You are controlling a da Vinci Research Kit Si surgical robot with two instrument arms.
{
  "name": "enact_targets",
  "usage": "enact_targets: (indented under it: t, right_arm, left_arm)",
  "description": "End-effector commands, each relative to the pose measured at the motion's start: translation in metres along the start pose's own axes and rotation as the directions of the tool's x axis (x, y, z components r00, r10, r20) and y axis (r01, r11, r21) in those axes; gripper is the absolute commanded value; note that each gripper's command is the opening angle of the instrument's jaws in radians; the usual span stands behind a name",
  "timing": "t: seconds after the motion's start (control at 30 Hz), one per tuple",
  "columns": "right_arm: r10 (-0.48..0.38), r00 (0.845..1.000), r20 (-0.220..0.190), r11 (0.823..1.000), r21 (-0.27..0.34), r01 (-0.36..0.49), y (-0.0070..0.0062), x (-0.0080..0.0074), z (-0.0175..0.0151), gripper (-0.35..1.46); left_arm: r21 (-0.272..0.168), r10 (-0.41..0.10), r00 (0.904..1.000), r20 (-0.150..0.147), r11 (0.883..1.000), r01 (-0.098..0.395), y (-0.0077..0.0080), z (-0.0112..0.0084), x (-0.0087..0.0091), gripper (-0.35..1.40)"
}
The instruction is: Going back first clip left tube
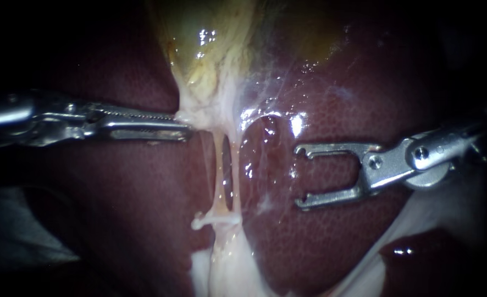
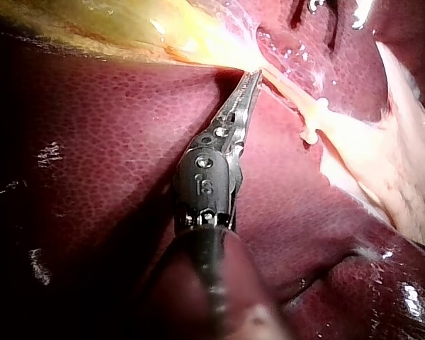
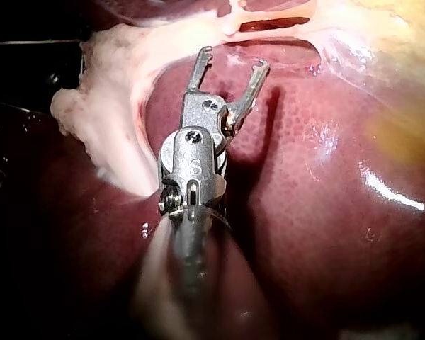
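Retract | right instrument (image 1: 298, 177) jaws gaping, empty, clear of clip (image 1: 217, 220) | left instrument (image 1: 187, 127) gripping gallbladder (image 1: 210, 49) | we are recommending straight pull-back, no snagging.

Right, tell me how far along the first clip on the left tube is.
Done, it seems: a pale clip sits across the left tube. In hand: the right instrument, jaws open and empty, lies over the liver clear of the tubes; the left instrument grips the pale tissue above. Left: pulling the right instrument fully away.

The left instrument (image 1: 185, 127) lay level, its jaws clamped on tissue (image 1: 200, 111), while the right instrument (image 1: 302, 177) held its jaws wide apart, empty.
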Motion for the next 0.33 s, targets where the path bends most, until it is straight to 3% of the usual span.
enact_targets:
  t: [0.03, 0.33]
  right_arm:
    - [0.0, 1.0, 0.0, 1.0, 0.0, 0.0, 0.0, 0.0, 0.0, 0.5]
    - [0.001, 1.0, 0.0, 1.0, 0.001, -0.001, 0.0001, 0.0001, -0.0001, 0.5]
  left_arm:
    - [0.0, 0.0, 1.0, 0.0, 1.0, 0.0, 0.0, 0.0, 0.0, -0.35]
    - [0.0, 0.0, 1.0, 0.0, 1.0, 0.0, -0.0001, 0.0, -0.0001, -0.35]
